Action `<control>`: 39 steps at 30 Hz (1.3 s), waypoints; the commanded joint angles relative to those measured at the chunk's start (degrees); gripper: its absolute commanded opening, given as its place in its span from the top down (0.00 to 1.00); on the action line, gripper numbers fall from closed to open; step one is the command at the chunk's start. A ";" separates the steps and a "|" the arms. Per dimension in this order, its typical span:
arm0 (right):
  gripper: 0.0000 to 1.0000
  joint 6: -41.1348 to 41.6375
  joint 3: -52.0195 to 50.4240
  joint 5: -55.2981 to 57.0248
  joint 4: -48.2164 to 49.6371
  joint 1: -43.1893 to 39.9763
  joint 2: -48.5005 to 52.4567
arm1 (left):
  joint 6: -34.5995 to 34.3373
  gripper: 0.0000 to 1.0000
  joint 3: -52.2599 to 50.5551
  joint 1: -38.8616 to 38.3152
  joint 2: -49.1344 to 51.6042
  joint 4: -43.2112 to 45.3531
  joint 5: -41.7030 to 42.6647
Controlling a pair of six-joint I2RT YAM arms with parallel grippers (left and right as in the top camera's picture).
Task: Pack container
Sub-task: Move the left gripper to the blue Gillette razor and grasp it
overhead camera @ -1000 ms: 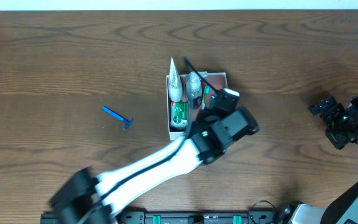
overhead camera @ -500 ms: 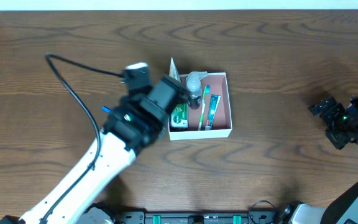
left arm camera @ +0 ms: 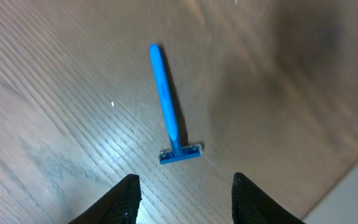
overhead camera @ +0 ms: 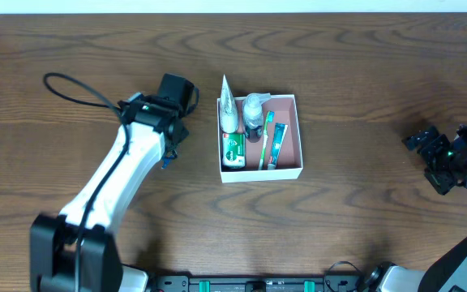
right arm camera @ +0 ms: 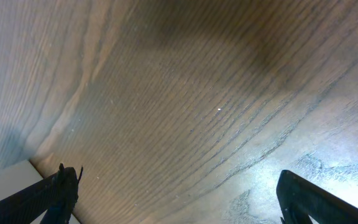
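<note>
Wood-grain brown tabletop (overhead camera: 363,65) with the container (overhead camera: 266,173) mid-frame from overhead: square, shallow, thin white cardboard walls, pinkish-brown inside, toiletries (overhead camera: 233,146) filling its left half. The left gripper (overhead camera: 175,134) hovers just left of it, and the right gripper (overhead camera: 428,150) is well apart at the right edge. Left wrist cam: black fingers (left arm camera: 126,199) partway apart, empty, near a skinny blue plastic razor (left arm camera: 169,106). Right wrist cam: jaws wide, holding nothing.
</note>
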 commanded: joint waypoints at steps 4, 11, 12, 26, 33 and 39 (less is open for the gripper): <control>0.01 -0.70 0.57 -0.31 -0.04 -0.59 0.15 | -3.17 0.52 -0.61 0.31 6.71 0.04 3.93; 0.01 -0.72 0.57 -0.31 -0.04 -0.59 0.15 | -5.44 0.52 -0.61 1.68 8.96 0.07 4.52; 0.01 -0.72 0.57 -0.31 -0.04 -0.59 0.15 | -5.44 0.52 -0.61 1.97 8.96 0.07 4.90; 0.01 -0.70 0.57 -0.31 -0.04 -0.59 0.15 | -2.32 0.52 -7.26 6.40 8.96 9.22 10.58; 0.01 -0.70 0.57 -0.31 -0.04 -0.59 0.15 | -1.68 0.52 -7.58 7.65 8.98 10.21 10.60; 0.01 -0.70 0.57 -0.31 -0.04 -0.59 0.15 | -0.39 0.52 -7.63 7.85 9.42 10.91 10.56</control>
